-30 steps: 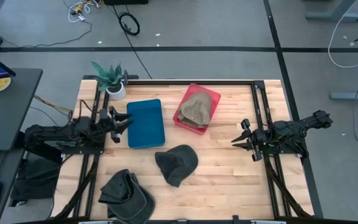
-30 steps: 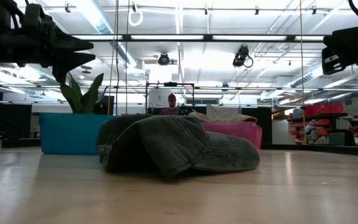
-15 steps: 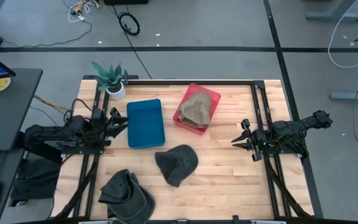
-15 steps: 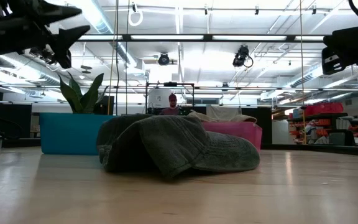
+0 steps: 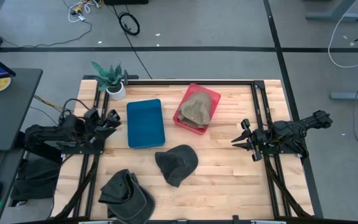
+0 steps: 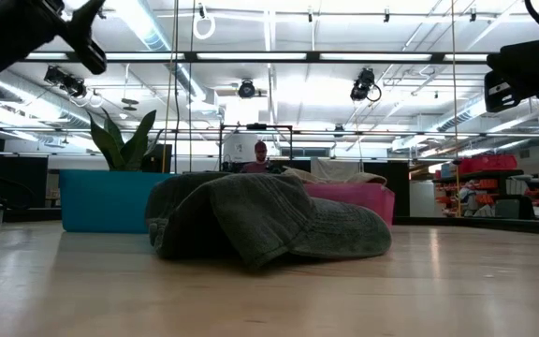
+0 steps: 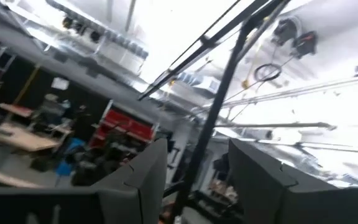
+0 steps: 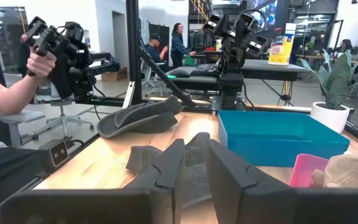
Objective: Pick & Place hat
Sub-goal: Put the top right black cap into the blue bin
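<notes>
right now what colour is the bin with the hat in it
Pink-red bin, holding a tan hat; clearest in the high view.

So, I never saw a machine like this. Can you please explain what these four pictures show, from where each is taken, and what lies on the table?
It is a robot with two dark arms at a wooden table. One picture looks straight down, one looks level across the tabletop, and two come from cameras on the arms' wrists.

The left claw is open and empty, at the table's left edge, raised and pointing up toward the ceiling. The right claw waits at the right edge, holding nothing.

On the table lie a dark grey hat in the middle, a second dark hat at the near left corner, an empty blue tray, a red tray with a tan hat inside, and a potted plant.
</notes>
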`<action>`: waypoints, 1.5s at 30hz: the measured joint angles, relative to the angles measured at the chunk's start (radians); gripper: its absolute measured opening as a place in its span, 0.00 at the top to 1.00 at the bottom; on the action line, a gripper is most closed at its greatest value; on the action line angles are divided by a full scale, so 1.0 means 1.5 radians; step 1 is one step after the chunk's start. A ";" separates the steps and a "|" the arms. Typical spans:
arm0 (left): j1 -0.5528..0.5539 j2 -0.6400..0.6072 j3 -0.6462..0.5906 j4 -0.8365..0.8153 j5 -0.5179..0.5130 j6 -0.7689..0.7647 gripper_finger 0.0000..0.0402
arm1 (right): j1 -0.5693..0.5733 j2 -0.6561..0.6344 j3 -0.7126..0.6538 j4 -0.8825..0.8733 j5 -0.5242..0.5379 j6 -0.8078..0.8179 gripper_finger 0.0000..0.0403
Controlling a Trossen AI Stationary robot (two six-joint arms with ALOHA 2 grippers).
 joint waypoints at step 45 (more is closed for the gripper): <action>-0.388 0.376 0.211 0.129 0.062 0.314 0.56 | 0.000 0.000 0.000 0.000 0.000 0.000 0.82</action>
